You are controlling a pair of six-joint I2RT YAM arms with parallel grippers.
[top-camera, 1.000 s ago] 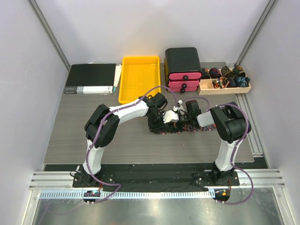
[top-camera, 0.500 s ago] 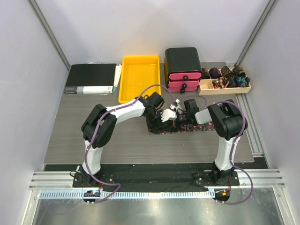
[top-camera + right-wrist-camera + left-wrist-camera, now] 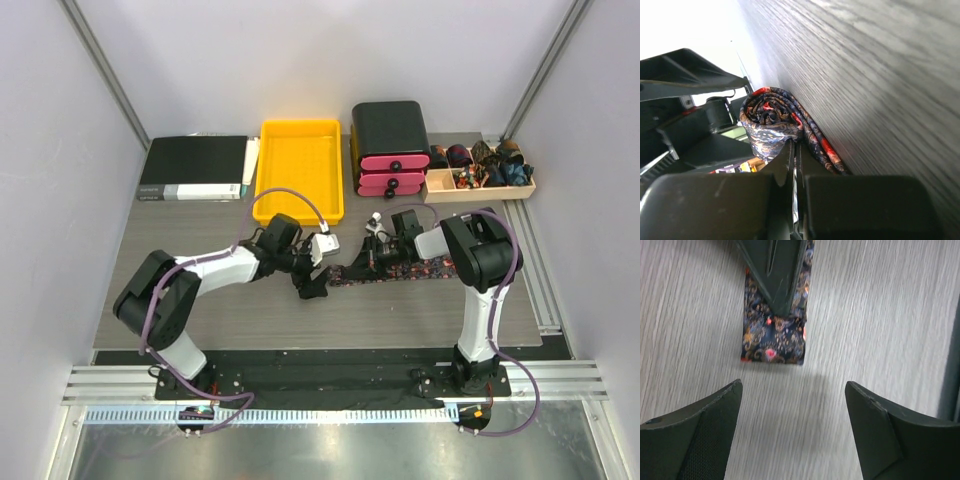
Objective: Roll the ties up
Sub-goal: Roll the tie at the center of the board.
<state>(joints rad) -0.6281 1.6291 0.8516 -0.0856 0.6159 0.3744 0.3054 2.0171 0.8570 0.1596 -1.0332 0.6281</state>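
Over the grey desk the tie lies stretched left to right just in front of the black chest with pink drawers, its long part flat on the wood and its left end curled into a loose little roll. The right gripper is down on it with its jaws pressed fully together, and the wrist view shows the fingertips right up against that roll, the patterned strip running away beneath them. Whether any fabric is pinched between them is not clear. The left gripper sits just off the tie's left end with its jaws spread wide and nothing between them. Its own camera shows bare wood in the gap, the folded end of the tie a little beyond, and the right gripper lying on top of the fabric. At the back stand a yellow tray, a black binder and a wooden organiser holding small rolled bundles
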